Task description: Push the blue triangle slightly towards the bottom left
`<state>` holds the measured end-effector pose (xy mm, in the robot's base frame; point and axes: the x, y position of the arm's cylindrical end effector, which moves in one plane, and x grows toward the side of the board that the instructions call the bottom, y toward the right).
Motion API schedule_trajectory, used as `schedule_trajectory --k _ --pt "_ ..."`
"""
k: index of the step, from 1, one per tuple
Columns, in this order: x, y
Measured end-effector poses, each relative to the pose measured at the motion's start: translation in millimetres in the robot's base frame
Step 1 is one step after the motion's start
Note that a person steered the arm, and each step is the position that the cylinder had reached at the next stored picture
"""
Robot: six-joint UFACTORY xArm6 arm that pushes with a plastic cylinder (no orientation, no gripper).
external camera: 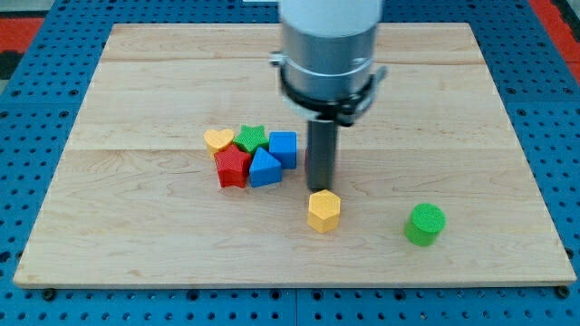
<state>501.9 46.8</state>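
The blue triangle lies in a tight cluster left of the board's centre. It touches the red block on its left and the blue cube at its upper right. A green star and a yellow heart sit behind them. My tip is to the right of the blue triangle, a short gap away, just above the yellow hexagon. A red block is partly hidden behind the rod.
A green cylinder stands at the lower right. The wooden board rests on a blue pegboard surface. The arm's grey body hangs over the upper centre.
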Motion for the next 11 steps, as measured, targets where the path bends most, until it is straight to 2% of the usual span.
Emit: schedule_trajectory --k 2,3,4,5,6,8,9,11 --pt "10 -4" --pt "-2 2" --pt "-9 46" --pt "-46 55" --pt "-54 6" --pt "-21 -86" --pt "-3 -100" --pt "-33 -98"
